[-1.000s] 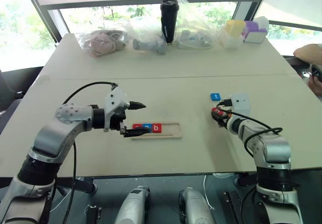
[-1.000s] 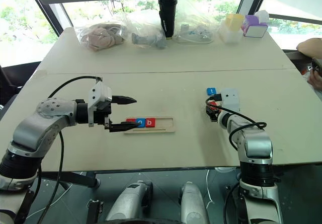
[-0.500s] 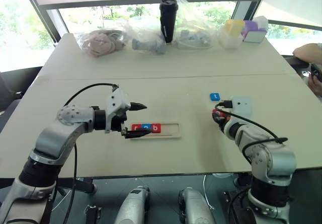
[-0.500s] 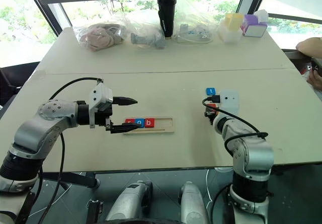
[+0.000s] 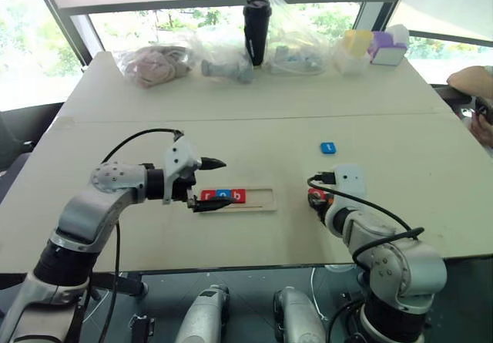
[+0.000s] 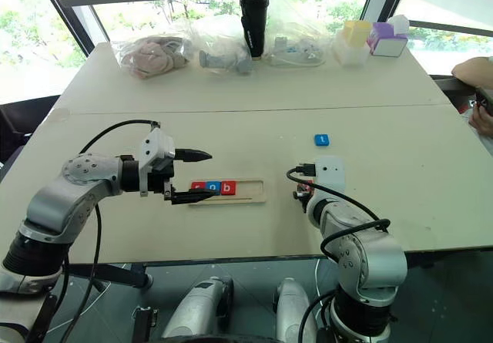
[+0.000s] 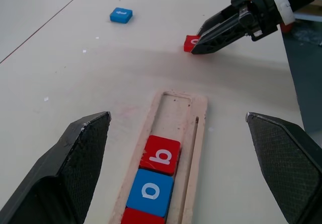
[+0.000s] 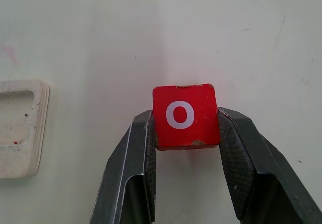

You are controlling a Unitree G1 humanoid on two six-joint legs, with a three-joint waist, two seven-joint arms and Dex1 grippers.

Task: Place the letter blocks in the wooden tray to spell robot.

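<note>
The wooden tray lies on the table, with a red r block, a blue o block and a red b block side by side in its left end. The tray's right part is bare. My left gripper hovers open over the left end of the tray. To the right of the tray, my right gripper is shut on a red o block, low over the table. A blue t block lies farther back on the right.
Along the far edge of the table stand a black bottle, plastic bags and small yellow and purple containers. A person's arm shows at the right edge.
My right gripper has carried the red o block back toward me and left toward the tray, away from the blue t block. The left gripper has kept still.
</note>
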